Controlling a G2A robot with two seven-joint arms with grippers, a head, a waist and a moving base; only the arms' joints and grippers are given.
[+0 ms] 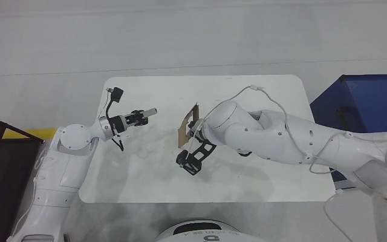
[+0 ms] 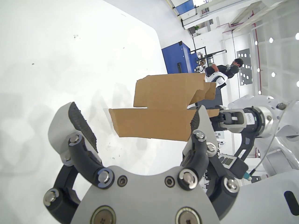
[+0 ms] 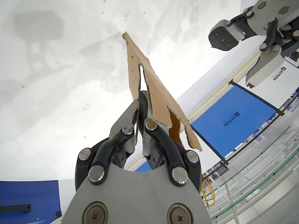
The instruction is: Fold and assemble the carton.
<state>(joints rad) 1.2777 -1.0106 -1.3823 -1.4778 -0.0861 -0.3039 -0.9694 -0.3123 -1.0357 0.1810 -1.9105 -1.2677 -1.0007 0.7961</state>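
On a white table [image 1: 151,175], the right gripper [image 3: 140,103] pinches a flat, upright carton [image 1: 188,123], likely light and bendy, best held near a crease; the left gripper [image 1: 150,112] has its fingers spread.

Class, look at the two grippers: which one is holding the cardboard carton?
The right gripper, shut on the carton; the left gripper is open and apart from it.

carton [image 2: 161,122] | part behind finger of left claw [image 2: 137,110] (left wrist view) | edge under right arm [image 1: 254,130]
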